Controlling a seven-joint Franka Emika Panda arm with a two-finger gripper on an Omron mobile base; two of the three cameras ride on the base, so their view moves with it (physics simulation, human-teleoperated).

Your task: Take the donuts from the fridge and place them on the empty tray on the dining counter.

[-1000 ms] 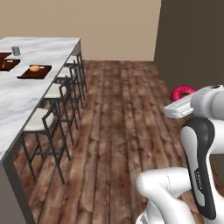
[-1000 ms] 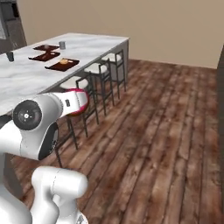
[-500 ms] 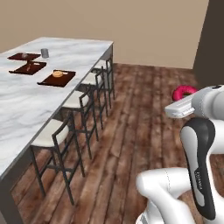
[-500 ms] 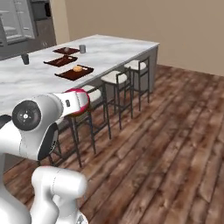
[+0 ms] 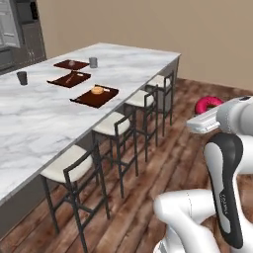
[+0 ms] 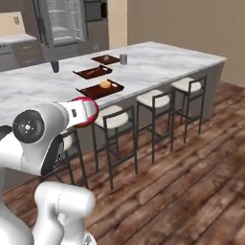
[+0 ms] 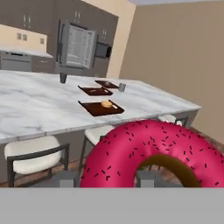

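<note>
Dining counter (image 6: 158, 62) is running across upper frame; nearest tray (image 6: 91, 92), w/ orange donut (image 6: 105, 84) sitting on it, is lying up-right of the gripper (image 6: 85, 111), which is clamping the pink donut (image 7: 153, 153) at lower left

Dining counter (image 5: 59, 113) is stretching across frame left, stools (image 5: 116, 126) being lined along its right edge. Three trays are being carried mid-counter; on the nearest tray (image 5: 94, 97) one donut (image 5: 97, 90) is lying. Another donut (image 7: 153, 153) is being held at lower centre, hand view.

Pink donut (image 7: 148, 151) w/ dark sprinkles; red-brown tray (image 5: 84, 98); white-grey marble counter (image 5: 34, 118).
</note>
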